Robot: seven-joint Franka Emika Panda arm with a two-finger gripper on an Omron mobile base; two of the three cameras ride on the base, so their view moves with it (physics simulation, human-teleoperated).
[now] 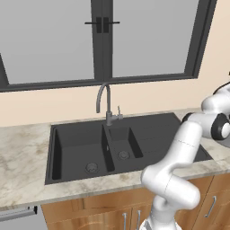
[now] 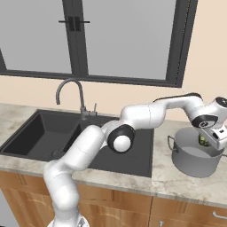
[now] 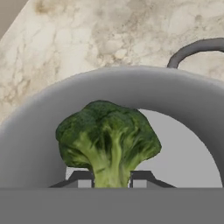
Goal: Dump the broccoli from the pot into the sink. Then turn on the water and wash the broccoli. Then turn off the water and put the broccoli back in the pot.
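Note:
The grey pot (image 2: 195,160) stands on the marble counter to the right of the dark sink (image 2: 40,133). My gripper (image 2: 212,136) reaches down into the pot's mouth. In the hand view the two fingertips (image 3: 81,177) press on either side of the broccoli (image 3: 107,135) stalk, so the gripper (image 3: 111,180) is shut on it. The green head hangs from the gripper, stalk up, inside the pot. From the right base view the broccoli (image 2: 203,141) is a small green lump just inside the rim. The sink (image 1: 81,148) has dry basins.
A tall gooseneck faucet (image 1: 103,96) with a small side lever stands behind the sink, below a dark-framed window. The pot's loop handle (image 3: 192,48) points across the marble counter (image 3: 87,39). Wooden cabinet fronts run under the counter edge.

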